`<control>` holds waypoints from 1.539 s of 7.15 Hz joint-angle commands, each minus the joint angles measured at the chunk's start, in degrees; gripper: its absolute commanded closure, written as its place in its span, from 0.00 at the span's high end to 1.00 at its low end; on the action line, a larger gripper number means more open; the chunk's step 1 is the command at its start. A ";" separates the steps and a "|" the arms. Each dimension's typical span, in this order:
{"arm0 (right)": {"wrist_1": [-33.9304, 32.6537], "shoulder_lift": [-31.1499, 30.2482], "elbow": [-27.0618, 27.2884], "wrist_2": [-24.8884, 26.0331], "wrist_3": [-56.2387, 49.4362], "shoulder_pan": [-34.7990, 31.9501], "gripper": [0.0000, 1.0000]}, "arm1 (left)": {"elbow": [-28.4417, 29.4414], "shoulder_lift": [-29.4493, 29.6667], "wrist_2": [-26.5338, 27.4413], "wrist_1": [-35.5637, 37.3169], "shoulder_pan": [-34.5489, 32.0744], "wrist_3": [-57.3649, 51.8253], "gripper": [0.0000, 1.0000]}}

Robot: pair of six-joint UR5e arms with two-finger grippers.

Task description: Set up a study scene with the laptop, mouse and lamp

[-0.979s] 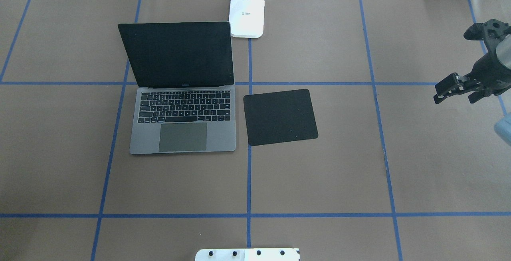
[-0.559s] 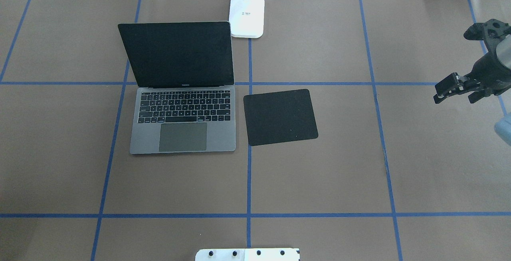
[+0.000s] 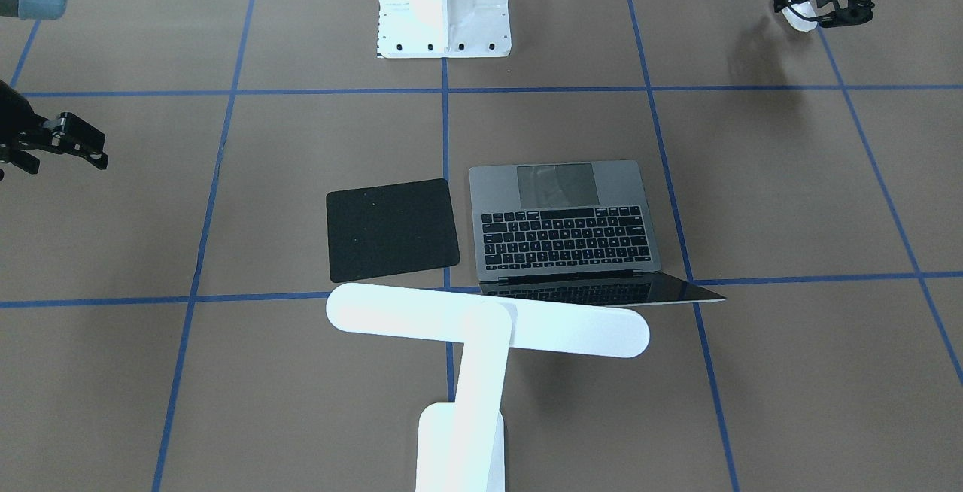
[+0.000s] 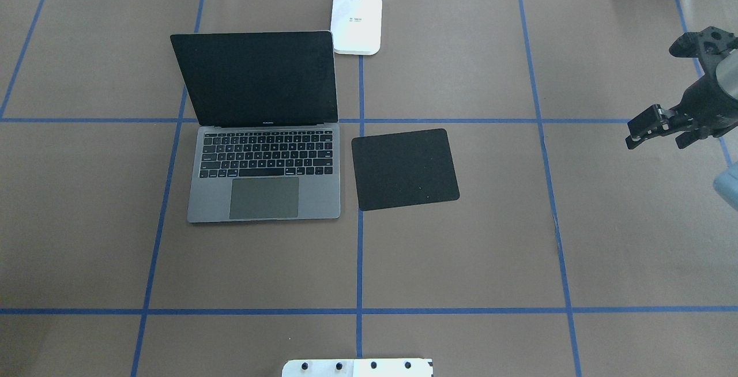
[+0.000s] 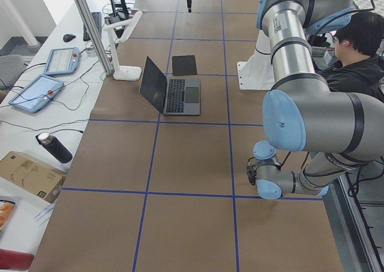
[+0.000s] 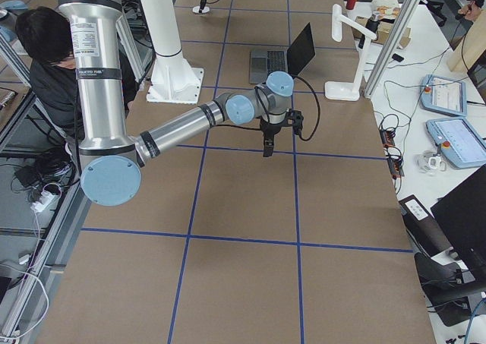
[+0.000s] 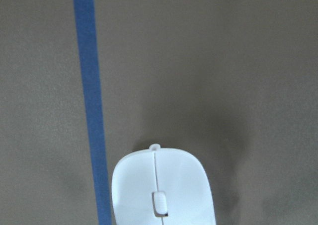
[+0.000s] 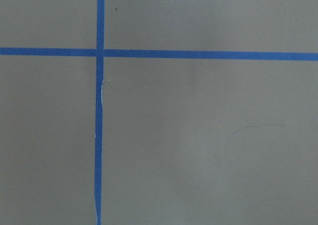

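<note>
Setting: robotics lab.
Surface: brown cover gridded with blue tape.
Robot: left arm, right arm, white pedestal.
Periphery: teach pendants, seated operator.

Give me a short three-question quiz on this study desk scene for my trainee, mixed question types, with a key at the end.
1. True or false: the slim grey metal laptop stands open, with its dark screen raised.
2. The flat black square pad lies: A) under the laptop; B) beside the laptop, on the robot's right; C) against the white T-shaped lamp.
3. Which gripper is above the glossy white oval mouse?
Key: 1 true. 2 B. 3 the left gripper, far off on the robot's left, away from the pad.
</note>
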State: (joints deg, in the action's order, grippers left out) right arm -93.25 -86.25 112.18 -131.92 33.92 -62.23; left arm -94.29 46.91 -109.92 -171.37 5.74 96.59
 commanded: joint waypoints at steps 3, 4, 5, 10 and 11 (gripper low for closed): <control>0.00 0.03 0.32 0.00 0.00 0.00 0.99 | 0.51 0.38 0.06 -0.10 0.41 0.35 0.82; 0.00 0.03 0.41 0.00 0.00 0.00 0.99 | 0.51 0.38 0.06 -0.10 0.41 0.53 0.82; 0.00 0.03 0.41 0.00 0.00 0.00 0.99 | 0.60 0.38 -0.03 -0.10 0.41 0.53 0.80; 0.00 -0.06 1.11 0.09 0.00 0.00 0.99 | 0.51 0.38 -0.03 -0.45 0.50 0.53 0.65; 0.00 0.03 1.11 0.09 0.18 0.17 0.99 | 0.51 0.29 -0.03 -0.98 0.50 0.61 0.63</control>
State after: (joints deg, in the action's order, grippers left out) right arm -93.25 -86.30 113.22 -131.84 33.96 -62.17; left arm -93.78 47.27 -109.95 -171.85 6.24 97.14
